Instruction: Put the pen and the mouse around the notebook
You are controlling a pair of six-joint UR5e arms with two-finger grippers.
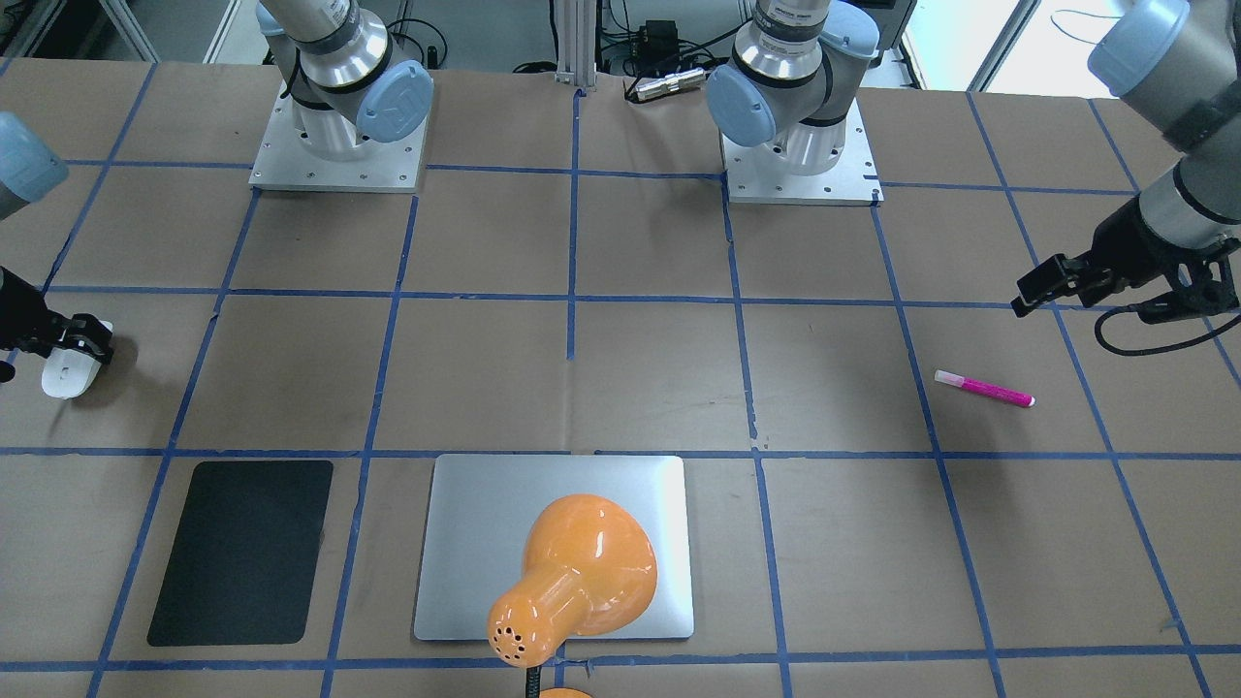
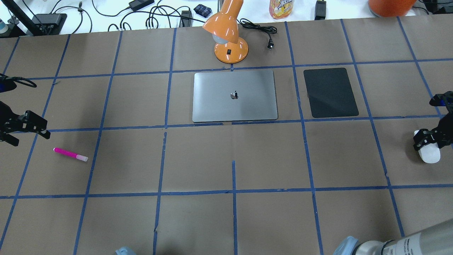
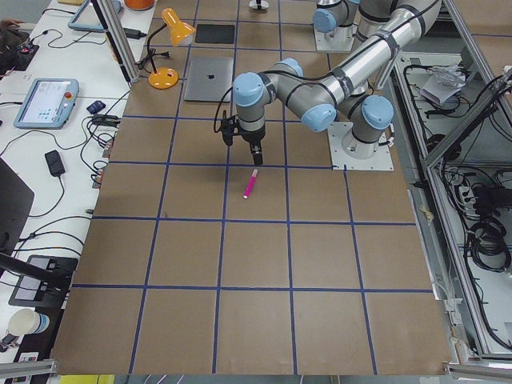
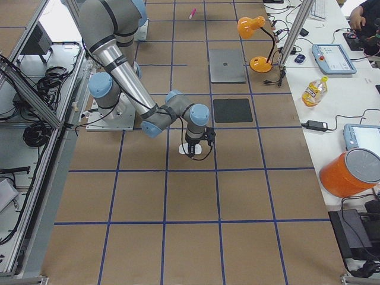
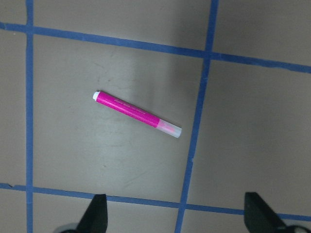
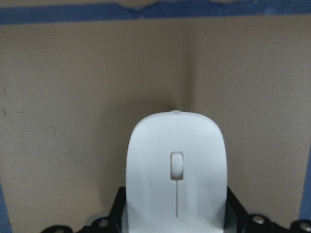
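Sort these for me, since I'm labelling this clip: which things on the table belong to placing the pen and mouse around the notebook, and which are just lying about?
Part of the job: pen, mouse, notebook.
Just lying about: orange desk lamp, black pad.

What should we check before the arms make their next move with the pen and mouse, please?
1. Pen lies free on the table, nothing touching it: ok.
2. Left gripper open, near the pen: ok.
3. Mouse sits between the right gripper fingers: ok.
4. Right gripper's hold on the mouse is firm: cannot tell.
5. Bare table beside the notebook on the pen's side: ok.
6. Room for the mouse between notebook and pad: cannot tell, the gap looks narrow.
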